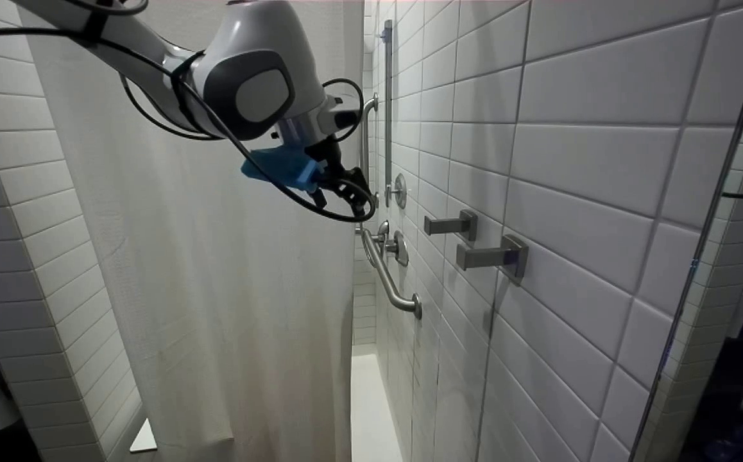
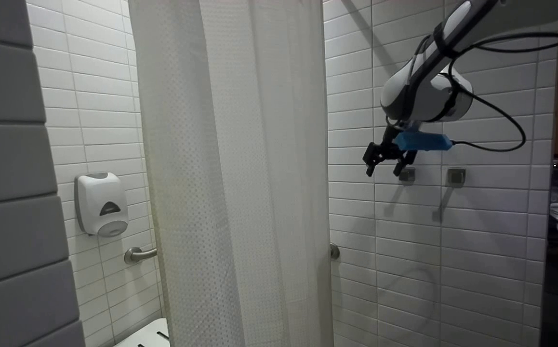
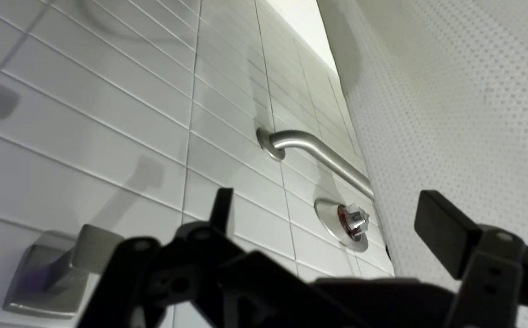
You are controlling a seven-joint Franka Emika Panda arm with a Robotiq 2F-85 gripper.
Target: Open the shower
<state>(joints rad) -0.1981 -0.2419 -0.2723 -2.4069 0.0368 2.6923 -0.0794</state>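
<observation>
Wrist view: black gripper (image 3: 334, 221) spread wide beside the white shower curtain (image 3: 473, 114)

Left to right there, a square metal wall hook (image 3: 63, 271) juts from the white-tiled wall (image 3: 122, 118); the jaws stand well apart, with a bent chrome grab bar (image 3: 323, 152) and a chrome valve handle (image 3: 356, 221) seen through the space between them; the curtain's dimpled fabric fills the right side, one fingertip (image 3: 446, 234) overlapping it, though whether the two touch is hard to judge. In an exterior view, again left to right, a white soap dispenser (image 2: 104, 205) hangs on the tiling; a white slatted seat (image 2: 150, 333) shows in part by the curtain's lower left edge; the curtain hangs tall, in folds; the gripper is to its right, with a blue casing (image 2: 423, 141) beside it; in an exterior view, the curtain covers most of the shower stall (image 1: 366, 410), which shows as a narrow strip between the curtain's right edge and the white-tiled wall.
</observation>
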